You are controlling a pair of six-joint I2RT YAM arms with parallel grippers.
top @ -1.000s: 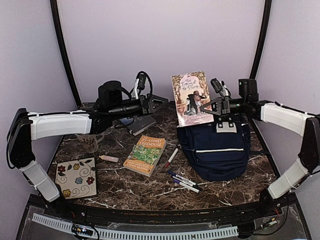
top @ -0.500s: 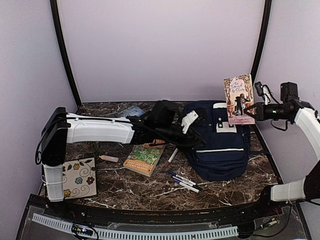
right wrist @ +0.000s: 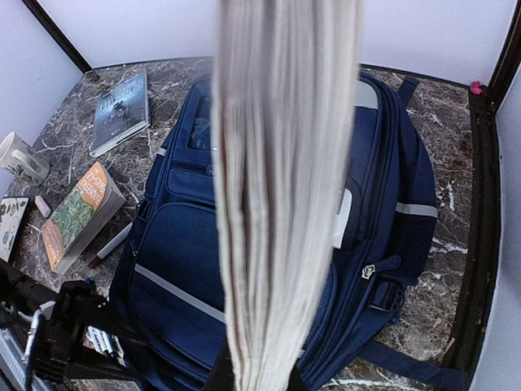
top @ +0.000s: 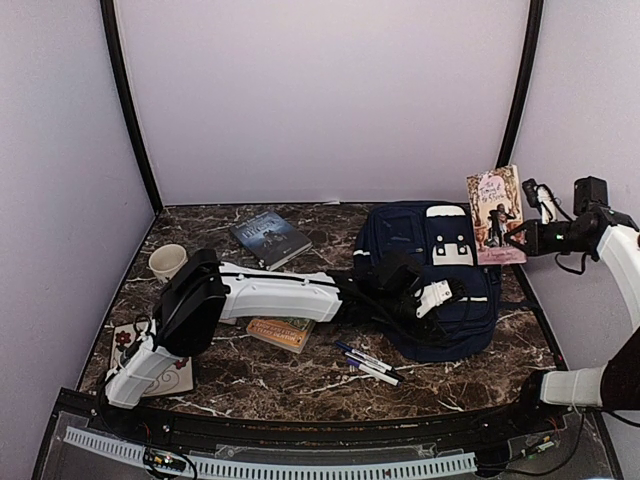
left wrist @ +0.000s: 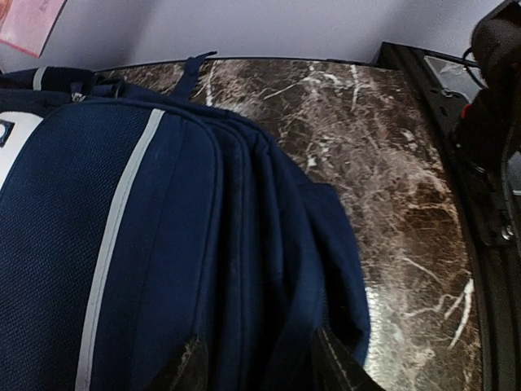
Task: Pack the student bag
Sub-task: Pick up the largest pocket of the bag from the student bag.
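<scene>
The big dark blue cloth student bag (top: 420, 245) with thin white stripes lies on the brown marble table (top: 270, 375), at 2 o'clock from its middle. The left gripper (left wrist: 259, 365) is over the bag's 5 o'clock side. Its fingers are apart with cloth between them, and it is not clear if they squeeze it. The right gripper (top: 520, 238) is closed tight on a thin pink picture book (top: 495, 210), held upright at the bag's 2 o'clock.

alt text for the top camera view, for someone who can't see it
A navy backpack lies on a marble table; the left gripper reaches over its front while the right gripper holds a book upright to its right. A dark book, a colourful book, a mug and pens lie on the table too.
</scene>
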